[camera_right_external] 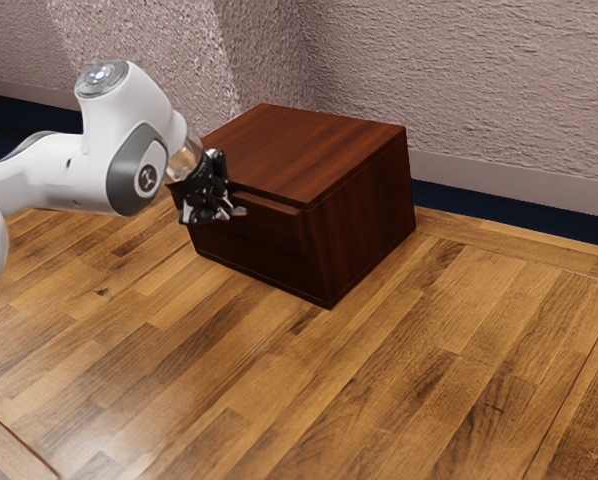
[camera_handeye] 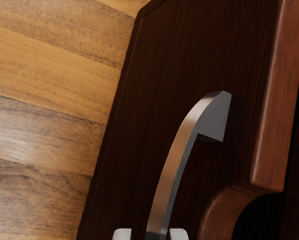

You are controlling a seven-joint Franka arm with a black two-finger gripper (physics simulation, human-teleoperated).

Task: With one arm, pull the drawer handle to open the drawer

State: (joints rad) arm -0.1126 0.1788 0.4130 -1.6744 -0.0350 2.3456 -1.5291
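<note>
Warm wood-plank surface across the lower exterior view, seams on long diagonals. Beyond it, at 12 o'clock, a rough pinkish wall with a pale baseboard and a dark blue strip at its foot. Toward 12 o'clock from the surface's middle, a dark reddish cabinet, flat on the planks, drawer front facing about 8 o'clock. In from 9 o'clock, a white arm, black hand right at the upper part of that front.

Jaws parted only narrowly, straddling the grey metal handle near its middle. In the wrist view, two pale fingertips flanking the curved bar: a sliver of dark wood visible between bar and one tip, the other tip just beside the bar, contact there unclear. Not clamped on it. Handle bowed out from the dark drawer panel. Drawer still flush.
</note>
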